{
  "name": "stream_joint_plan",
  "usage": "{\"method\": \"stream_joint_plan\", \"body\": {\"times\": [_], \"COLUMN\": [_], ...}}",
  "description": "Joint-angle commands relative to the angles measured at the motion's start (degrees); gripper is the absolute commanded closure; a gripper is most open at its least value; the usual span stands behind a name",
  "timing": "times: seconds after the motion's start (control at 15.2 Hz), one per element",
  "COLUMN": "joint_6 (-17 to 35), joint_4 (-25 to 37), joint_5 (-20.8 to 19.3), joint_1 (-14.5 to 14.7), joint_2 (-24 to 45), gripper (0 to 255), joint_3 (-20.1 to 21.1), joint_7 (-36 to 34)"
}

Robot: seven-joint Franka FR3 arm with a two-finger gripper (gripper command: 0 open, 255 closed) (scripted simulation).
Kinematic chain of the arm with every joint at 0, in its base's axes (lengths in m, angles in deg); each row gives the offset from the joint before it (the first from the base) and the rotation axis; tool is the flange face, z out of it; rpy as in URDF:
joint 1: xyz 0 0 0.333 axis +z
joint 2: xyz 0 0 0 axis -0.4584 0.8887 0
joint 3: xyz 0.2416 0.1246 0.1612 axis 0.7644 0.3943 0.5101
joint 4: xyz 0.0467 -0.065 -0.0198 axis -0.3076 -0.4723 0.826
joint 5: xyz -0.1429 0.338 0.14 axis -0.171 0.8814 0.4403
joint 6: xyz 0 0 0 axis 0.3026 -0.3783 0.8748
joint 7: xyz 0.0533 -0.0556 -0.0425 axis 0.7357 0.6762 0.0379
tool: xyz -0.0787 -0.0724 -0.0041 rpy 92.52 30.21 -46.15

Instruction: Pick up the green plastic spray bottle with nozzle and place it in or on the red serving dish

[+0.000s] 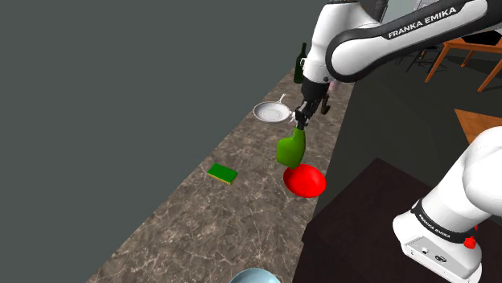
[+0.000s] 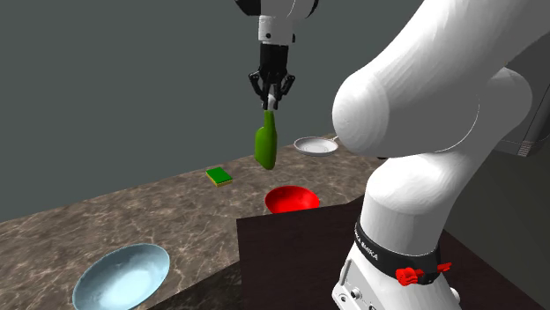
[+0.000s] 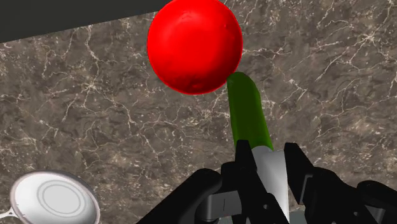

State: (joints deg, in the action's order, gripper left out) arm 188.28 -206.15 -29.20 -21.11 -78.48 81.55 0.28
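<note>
The green spray bottle (image 1: 291, 149) (image 2: 265, 145) (image 3: 249, 114) hangs in the air by its pale nozzle end, body pointing down. My black gripper (image 1: 302, 120) (image 2: 270, 103) (image 3: 270, 181) is shut on that top end. The red serving dish (image 1: 305, 180) (image 2: 292, 199) (image 3: 195, 44) sits on the marble counter (image 1: 201, 225) near its front edge. In the shoulder view the bottle's lower end hangs just above the dish's far rim. In the wrist view the bottle's base overlaps the dish's edge.
A white pan (image 1: 271, 112) (image 2: 315, 145) (image 3: 54, 198) lies further along the counter. A green sponge-like block (image 1: 223, 173) (image 2: 219, 176) lies near the wall. A dark bottle (image 1: 300, 64) stands at the far end. A pale blue bowl (image 2: 121, 275) (image 1: 256, 276) sits at the near end.
</note>
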Motion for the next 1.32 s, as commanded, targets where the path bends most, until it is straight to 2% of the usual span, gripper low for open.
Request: {"method": "stream_joint_plan", "body": {"times": [0.0,0.33,1.25], "joint_6": [-2.97,-9.07,3.26], "joint_4": [-0.45,-2.14,-9.58], "joint_5": [-0.29,-1.89,-1.20], "joint_1": [-0.87,-3.22,-2.94], "joint_2": [-3.21,-10.60,-5.69], "gripper": [255,255,255], "joint_3": [-1.77,-6.17,-6.02], "joint_7": [2.30,7.55,8.42]}}
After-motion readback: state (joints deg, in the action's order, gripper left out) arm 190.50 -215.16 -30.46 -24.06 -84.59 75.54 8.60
